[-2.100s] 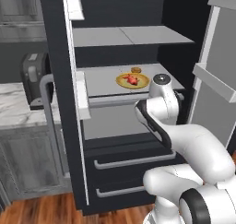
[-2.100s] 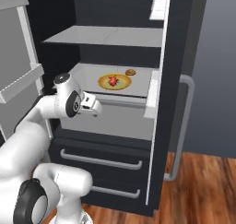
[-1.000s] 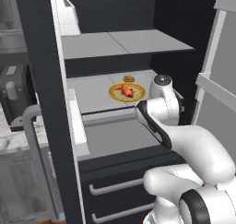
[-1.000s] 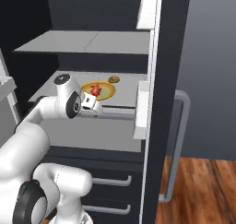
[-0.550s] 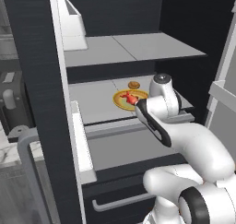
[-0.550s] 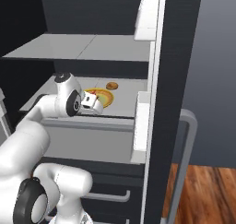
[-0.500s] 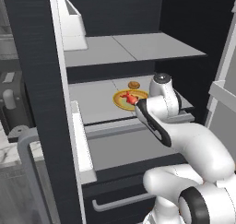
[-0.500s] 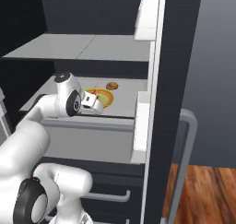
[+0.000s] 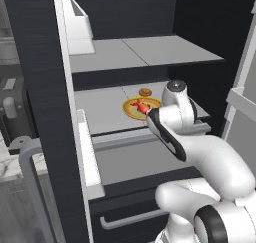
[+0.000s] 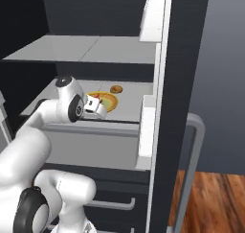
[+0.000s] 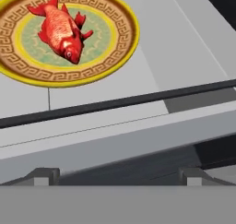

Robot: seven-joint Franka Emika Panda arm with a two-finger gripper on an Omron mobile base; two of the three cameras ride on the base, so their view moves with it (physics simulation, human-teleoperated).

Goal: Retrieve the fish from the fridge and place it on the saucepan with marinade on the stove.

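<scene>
Left base view: the fridge [image 9: 45, 87] stands open, and my arm reaches in over its middle shelf [image 9: 100, 112]. The fish [image 9: 141, 107] lies on a yellow-rimmed plate [image 9: 131, 109] at about 10 o'clock from my wrist. A small brown round item [image 9: 145, 92] sits just beyond the plate at 12 o'clock.

Right base view: my hand hovers at the shelf's front edge, the plate [image 10: 109, 100] just past it at 2 o'clock, the brown item [image 10: 116, 89] beyond.

Hand view: the fish [image 11: 62, 30] rests in the plate's [image 11: 117, 43] greenish centre, at 11 o'clock from my gripper [image 11: 118, 176]. The finger tips [image 11: 42, 176] stand wide apart (nothing between them), short of the shelf's dark front rail [image 11: 138, 100].
</scene>
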